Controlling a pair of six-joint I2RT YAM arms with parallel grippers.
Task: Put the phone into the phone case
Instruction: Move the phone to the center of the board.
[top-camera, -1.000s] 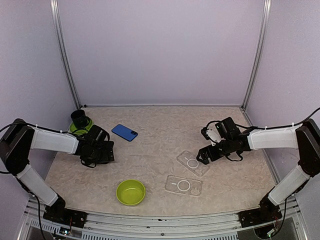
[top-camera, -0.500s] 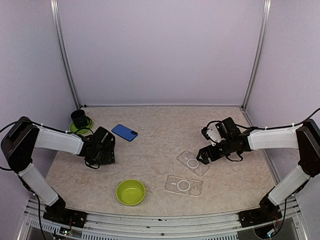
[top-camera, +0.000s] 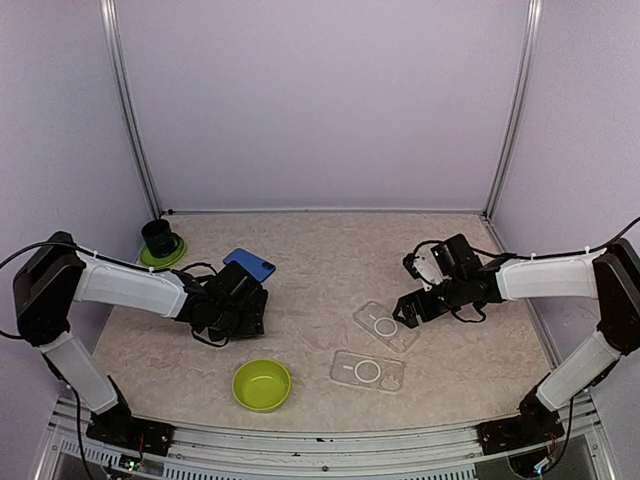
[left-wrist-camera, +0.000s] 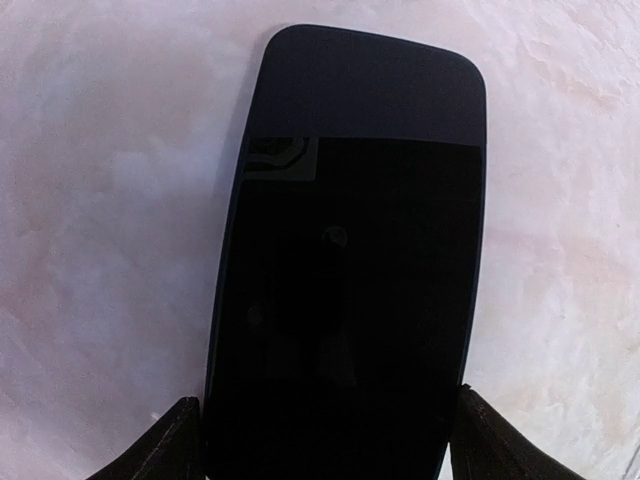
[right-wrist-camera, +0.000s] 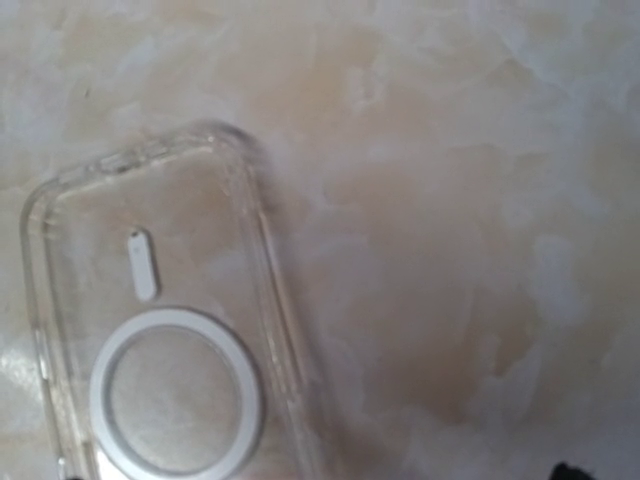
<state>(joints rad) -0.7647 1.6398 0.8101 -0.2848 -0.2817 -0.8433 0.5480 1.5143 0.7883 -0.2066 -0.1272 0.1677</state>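
Observation:
The blue phone (top-camera: 252, 265) lies left of centre, free behind my left gripper (top-camera: 238, 300), which holds another, dark phone. In the left wrist view that dark phone (left-wrist-camera: 350, 260) shows a dark glossy face, and both black fingertips (left-wrist-camera: 180, 445) press on its long edges: the left gripper (left-wrist-camera: 330, 450) is shut on it. Two clear phone cases with white rings lie right of centre, one further back (top-camera: 386, 326) and one nearer (top-camera: 367, 370). My right gripper (top-camera: 406, 309) hovers open at the right end of the further-back case (right-wrist-camera: 160, 340), holding nothing.
A green bowl (top-camera: 262, 384) sits near the front, just below the left gripper. A black cup on a green saucer (top-camera: 160, 241) stands at the back left. Metal posts and purple walls close in the table.
My left arm has narrowed its jaws onto the dark phone's sides and swung right with it. The right arm has not moved.

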